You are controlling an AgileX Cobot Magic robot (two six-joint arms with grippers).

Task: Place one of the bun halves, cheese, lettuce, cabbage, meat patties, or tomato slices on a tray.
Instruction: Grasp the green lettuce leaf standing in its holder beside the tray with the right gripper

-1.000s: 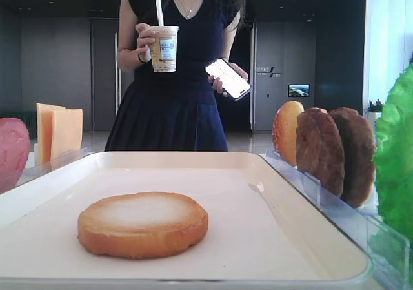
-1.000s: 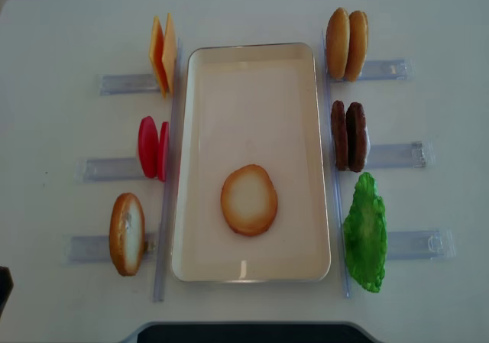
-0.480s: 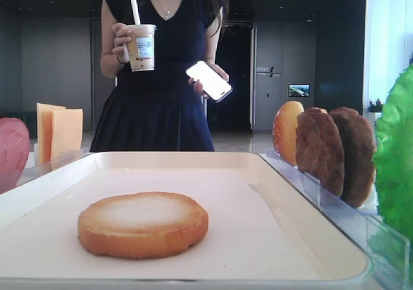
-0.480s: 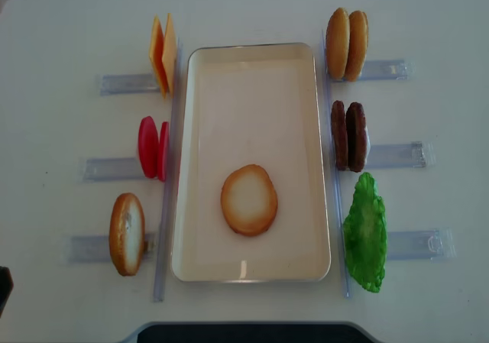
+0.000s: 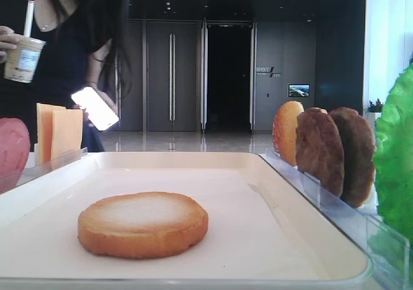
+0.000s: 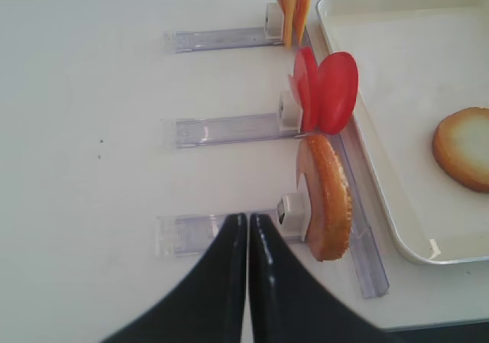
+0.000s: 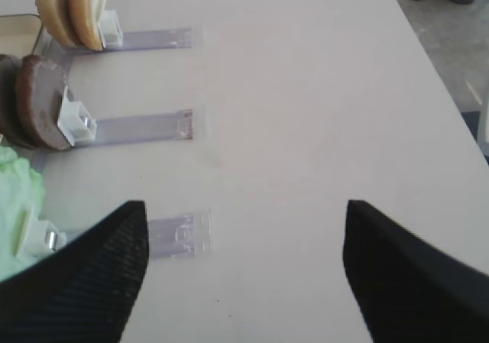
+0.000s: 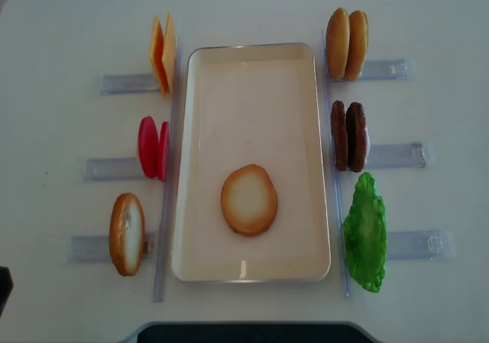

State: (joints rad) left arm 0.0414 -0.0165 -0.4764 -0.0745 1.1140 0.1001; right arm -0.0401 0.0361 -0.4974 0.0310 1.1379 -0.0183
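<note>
One bun half [image 8: 249,199] lies flat, pale face up, on the cream tray [image 8: 252,51]. Another bun half [image 8: 127,234] stands on edge in the left rack, just right of my shut left gripper [image 6: 247,219]. Cheese [image 8: 162,53] and tomato slices [image 8: 153,148] stand left of the tray. Two bun halves [image 8: 346,43], the meat patties [image 8: 348,136] and the lettuce [image 8: 365,232] stand to its right. My right gripper [image 7: 244,207] hangs open and empty over bare table, right of the lettuce [image 7: 15,205]. The cabbage is out of view.
Clear plastic rack strips [image 8: 397,155] stick out from each item toward the table's sides. A person with a drink and a phone [image 5: 95,108] stands behind the table at the far left. The table's right edge [image 7: 435,98] runs near my right gripper.
The person behind the table has walked to the left. The food, the tray and both grippers have stayed where they were.
</note>
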